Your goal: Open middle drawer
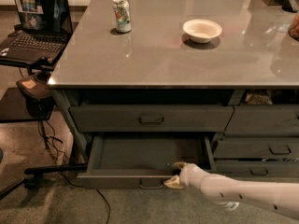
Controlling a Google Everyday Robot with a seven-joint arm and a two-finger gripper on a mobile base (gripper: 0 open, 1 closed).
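Note:
The middle drawer (140, 153) is pulled out from under the counter, showing a plain grey tray inside. Its small loop handle (151, 185) is at the front centre. My gripper (174, 174) comes in from the lower right on a white arm (233, 194). It sits at the drawer's front wall, right of the handle, with one beige finger (179, 164) inside the drawer and the other outside, shut on the wall. The taller-fronted top drawer (151, 118) above is closed. The lowest drawer is hidden under the open one.
A soda can (122, 15) and a white bowl (202, 30) stand on the counter top (154, 59). More drawers (279, 149) are at the right. A laptop (36, 17) on a side stand and floor cables (51, 139) are at the left.

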